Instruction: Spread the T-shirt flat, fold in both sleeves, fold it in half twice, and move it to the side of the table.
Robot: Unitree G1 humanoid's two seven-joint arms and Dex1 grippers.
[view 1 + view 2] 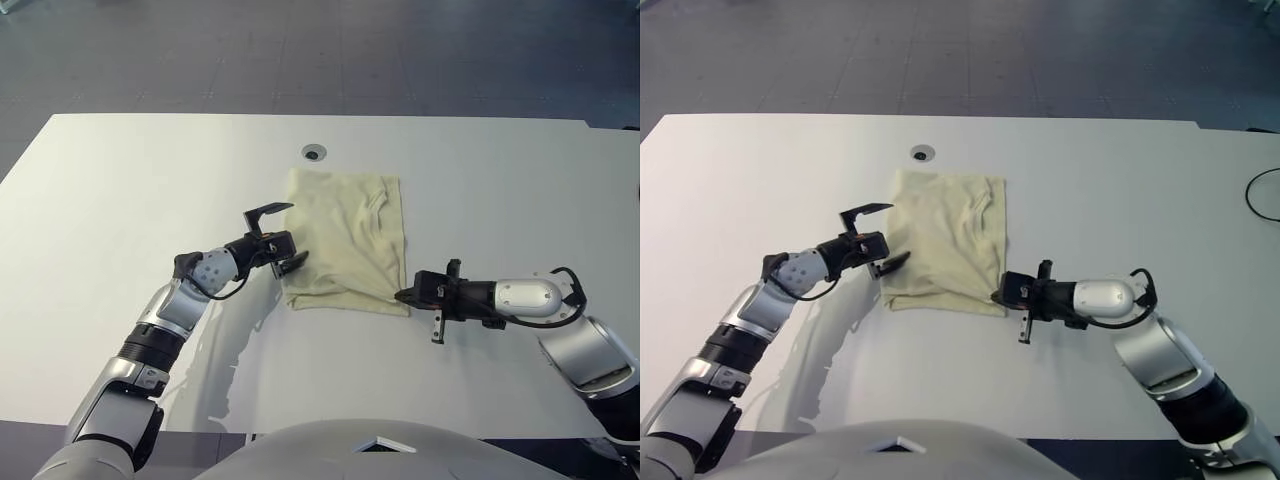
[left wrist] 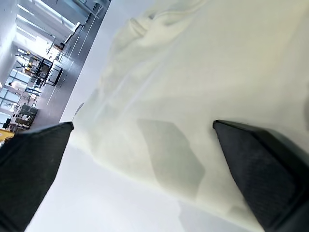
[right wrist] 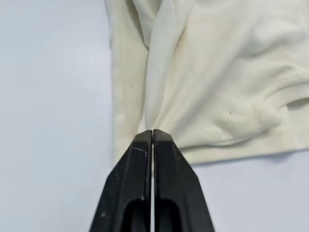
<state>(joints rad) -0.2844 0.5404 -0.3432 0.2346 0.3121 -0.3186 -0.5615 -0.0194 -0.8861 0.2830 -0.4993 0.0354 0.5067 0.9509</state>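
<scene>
Now the folded cream T-shirt [image 1: 345, 230] lies mid-tabletop [image 1: 120, 200], with one arm at the near right corner and the other at the left edge.
The right claw [image 1: 402, 296] is pinched shut on the shirt's 5 o'clock corner, its forearm stretched low across the surface. The left claw [image 1: 286, 236] is spread wide at the 8 o'clock edge, elbow bent. A round grommet [image 1: 314, 152] sits at 11 o'clock, just beyond the shirt.

A white table [image 1: 120, 200] with a round cable hole [image 1: 314, 152] stands on dark grey floor [image 1: 300, 50].
</scene>
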